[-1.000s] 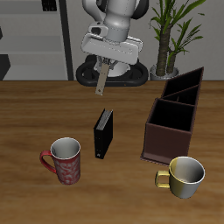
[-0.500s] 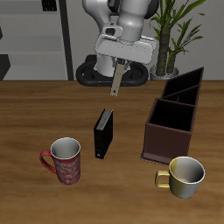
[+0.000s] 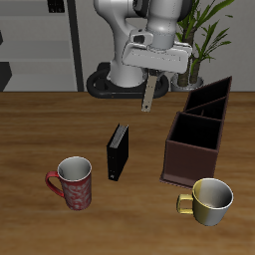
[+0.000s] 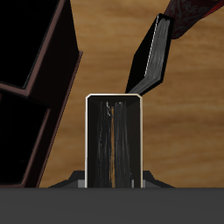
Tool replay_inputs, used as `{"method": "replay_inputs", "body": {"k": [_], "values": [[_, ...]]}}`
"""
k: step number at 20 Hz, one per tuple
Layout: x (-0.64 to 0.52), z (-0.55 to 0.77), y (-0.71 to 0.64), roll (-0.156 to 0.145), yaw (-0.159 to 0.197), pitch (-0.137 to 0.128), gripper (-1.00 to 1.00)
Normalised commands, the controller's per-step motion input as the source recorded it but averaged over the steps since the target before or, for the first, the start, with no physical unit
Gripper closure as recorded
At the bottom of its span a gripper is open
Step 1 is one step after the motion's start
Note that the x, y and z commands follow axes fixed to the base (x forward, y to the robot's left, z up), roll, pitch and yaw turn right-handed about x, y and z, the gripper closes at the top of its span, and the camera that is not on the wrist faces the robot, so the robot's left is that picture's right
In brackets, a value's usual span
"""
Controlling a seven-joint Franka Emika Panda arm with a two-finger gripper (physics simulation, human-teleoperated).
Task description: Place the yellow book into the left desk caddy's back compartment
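My gripper (image 3: 149, 78) is shut on the yellow book (image 3: 147, 94), which hangs upright below the fingers, high above the table and a little short of the left desk caddy (image 3: 199, 129). In the wrist view the book (image 4: 115, 142) shows edge-on with its dark grey pages, held between the fingers. The caddy (image 4: 35, 87) is a long dark reddish-brown box, black inside, with dividers. Its back compartment (image 3: 213, 92) lies farthest from the table's front edge.
A black book (image 3: 119, 151) stands upright mid-table and shows in the wrist view (image 4: 154, 54). A red patterned mug (image 3: 74, 182) sits near the front edge. A yellow mug (image 3: 209, 201) stands just in front of the caddy. A potted plant (image 3: 195, 40) stands behind the table.
The gripper has carried the yellow book sideways toward the caddy, at about the same height. Nothing on the table has moved.
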Motion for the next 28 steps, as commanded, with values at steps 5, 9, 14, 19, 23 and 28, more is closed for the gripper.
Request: {"method": "replay_inputs", "body": {"k": [5, 9, 14, 19, 23, 28], "values": [[0.09, 0.08, 0.24, 0.009, -0.004, -0.010, 1.00], [0.15, -0.02, 0.23, 0.011, 0.010, 0.038, 1.00], [-0.05, 0.06, 0.26, -0.031, -0.040, -0.018, 1.00], [-0.12, 0.01, 0.13, -0.024, -0.062, -0.003, 1.00], [-0.01, -0.07, 0.24, 0.005, -0.037, 0.010, 1.00], [0.04, -0.07, 0.28, 0.021, -0.018, 0.001, 1.00]]}}
